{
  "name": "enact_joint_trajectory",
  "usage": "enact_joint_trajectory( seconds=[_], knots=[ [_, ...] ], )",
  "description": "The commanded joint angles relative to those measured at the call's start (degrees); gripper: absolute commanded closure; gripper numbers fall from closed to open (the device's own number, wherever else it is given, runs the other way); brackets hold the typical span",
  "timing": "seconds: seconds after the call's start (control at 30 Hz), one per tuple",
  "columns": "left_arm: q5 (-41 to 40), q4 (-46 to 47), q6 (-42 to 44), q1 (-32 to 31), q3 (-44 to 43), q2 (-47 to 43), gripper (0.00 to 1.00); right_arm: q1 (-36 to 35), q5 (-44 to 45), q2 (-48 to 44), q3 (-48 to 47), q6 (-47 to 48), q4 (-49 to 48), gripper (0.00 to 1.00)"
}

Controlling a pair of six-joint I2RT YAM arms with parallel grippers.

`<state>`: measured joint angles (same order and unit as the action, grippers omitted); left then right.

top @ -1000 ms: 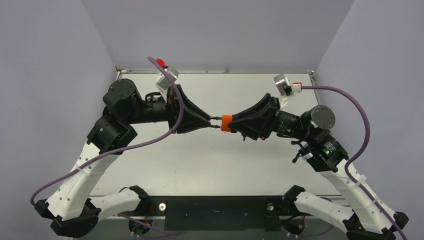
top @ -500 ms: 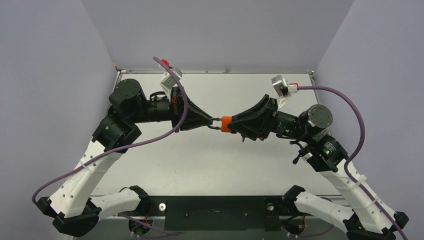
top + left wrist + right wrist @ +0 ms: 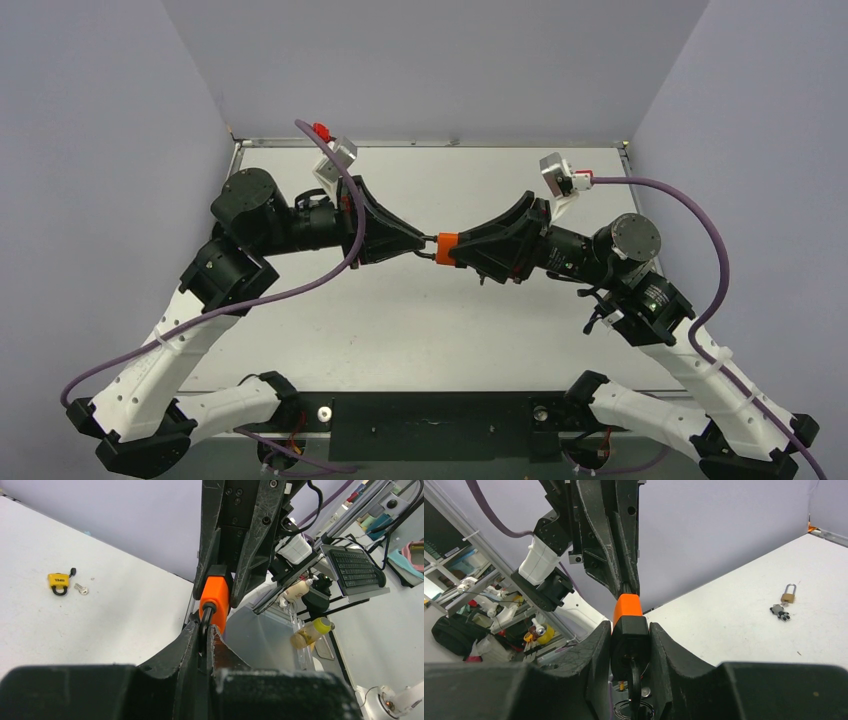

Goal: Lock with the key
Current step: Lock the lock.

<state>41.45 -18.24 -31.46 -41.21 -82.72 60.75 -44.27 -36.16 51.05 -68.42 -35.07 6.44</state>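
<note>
– Padlock (image 3: 447, 242) first: where do we have it?
– Off the table (image 3: 400, 330), in mid-air between the two arms. It is orange with a black end. Our right end effector (image 3: 630, 632) is closed on the body of the padlock, one finger flat against either side. Our left end effector (image 3: 206, 637) is pinched nearly together on the dark shackle (image 3: 205, 617).
– And the key (image 3: 634, 672)?
– It sits in the black end facing the right wrist camera, with a ring (image 3: 624, 706) below it cut off by the frame's edge.
– What of the surface and the room?
– The table is pale grey-white, with plain lavender walls on three sides. A yellow padlock (image 3: 58, 581) lies on it with a small silver key (image 3: 81, 588) just beside. A brass padlock (image 3: 788, 595) lies elsewhere, near a small dark object (image 3: 779, 612) we cannot identify. Past the table's edge we see shelving, a keyboard (image 3: 356, 570) and a bottle (image 3: 312, 632).
– What is unclear?
– Whether the shackle is pushed home, because the fingers cover its bend. From the top camera the arms hide the key.
</note>
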Motion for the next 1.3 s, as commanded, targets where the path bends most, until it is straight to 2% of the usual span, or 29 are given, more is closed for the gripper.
enact_joint_trajectory(
  seconds=[0.0, 0.9, 1.27],
  knots=[
    [-5.88, 4.30, -2.07, -1.67, 0.68, 1.61, 1.00, -2.60, 2.16, 1.91, -0.25, 1.50, -4.33, 1.00],
    [-11.38, 4.39, -2.98, -11.44, 0.03, 4.99, 1.00, -3.82, 3.89, 6.81, -2.09, 3.16, -4.02, 1.00],
    [-11.68, 5.27, -3.14, -13.14, -1.65, 7.15, 1.00, -5.36, 4.12, 8.48, -2.42, 3.62, -3.80, 1.00]
  ],
)
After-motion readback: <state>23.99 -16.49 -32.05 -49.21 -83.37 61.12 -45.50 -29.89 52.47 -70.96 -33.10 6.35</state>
